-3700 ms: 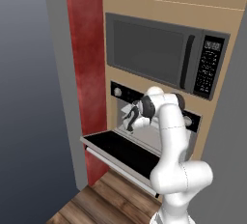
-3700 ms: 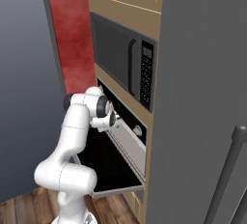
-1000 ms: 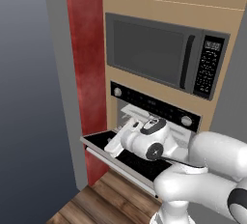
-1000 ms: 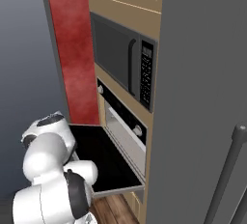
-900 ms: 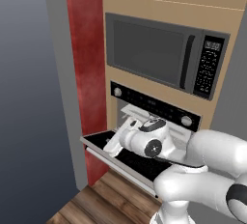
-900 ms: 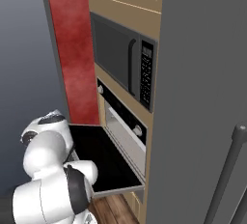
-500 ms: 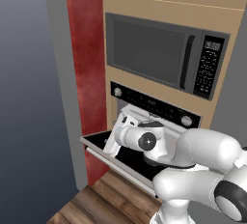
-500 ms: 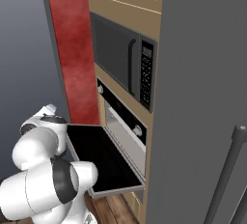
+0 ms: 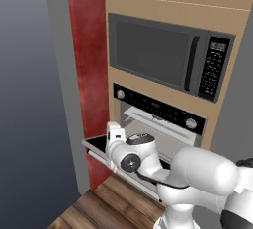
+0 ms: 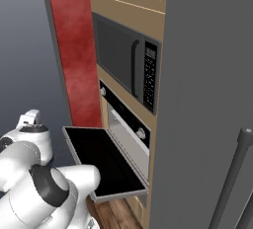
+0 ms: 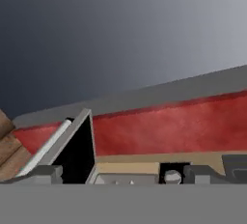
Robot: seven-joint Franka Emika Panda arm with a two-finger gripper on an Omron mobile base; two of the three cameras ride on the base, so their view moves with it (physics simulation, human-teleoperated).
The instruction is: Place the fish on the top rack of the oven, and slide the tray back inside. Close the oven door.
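Arm: has swung down and left, off the wide black glass oven door (image 10: 101, 161), now hanging fully open.
Jaws: released, holding nothing.
Fish: not discernible; flat pale silver-grey tray (image 9: 163, 141) sits inside.
Next: probably closing the door.

The oven door (image 10: 101, 161) is glossy black glass, edged in pale metal, above brown wood flooring (image 9: 104, 208).

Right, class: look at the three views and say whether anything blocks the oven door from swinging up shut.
The oven door lies flat open. The white arm is out in front of it, clear of the door's upward path. Nothing visible blocks it.
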